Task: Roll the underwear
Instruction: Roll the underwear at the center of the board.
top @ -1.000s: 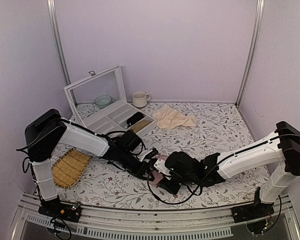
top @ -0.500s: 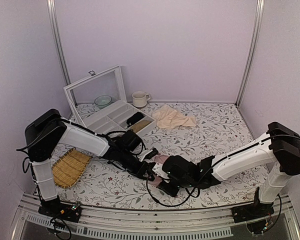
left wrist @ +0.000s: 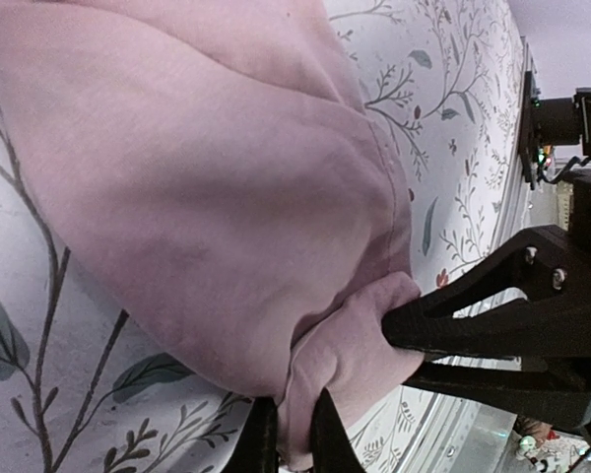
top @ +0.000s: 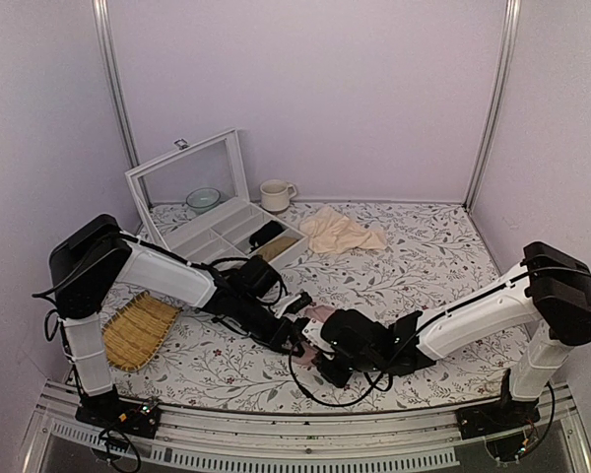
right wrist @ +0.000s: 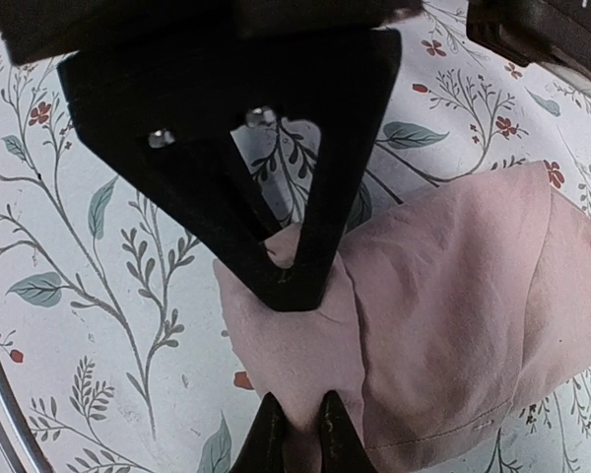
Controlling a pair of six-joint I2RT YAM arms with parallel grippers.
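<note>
The underwear [top: 318, 314] is a dusty-pink bundle on the flowered table [top: 424, 256], near the front and between the two arms. In the left wrist view the underwear [left wrist: 207, 197] fills most of the frame, and my left gripper [left wrist: 291, 439] is shut on a fold at its edge. The right arm's black fingers [left wrist: 473, 315] press into the same fold from the side. In the right wrist view my right gripper [right wrist: 297, 434] pinches the underwear [right wrist: 453, 296] at its near corner, just below the left gripper's fingers [right wrist: 286, 266]. From above, the left gripper [top: 297, 340] and right gripper [top: 321, 357] nearly touch.
A white divided box [top: 231, 235] with its glass lid raised stands at the back left. A pale green bowl [top: 203, 198] and a cream mug [top: 274, 194] are near it. A plain beige cloth [top: 340, 233] lies behind. A woven bamboo tray [top: 138, 330] sits front left.
The right gripper has moved down toward the underwear and its jaws have closed on the fabric. The left arm has stayed almost in place.
</note>
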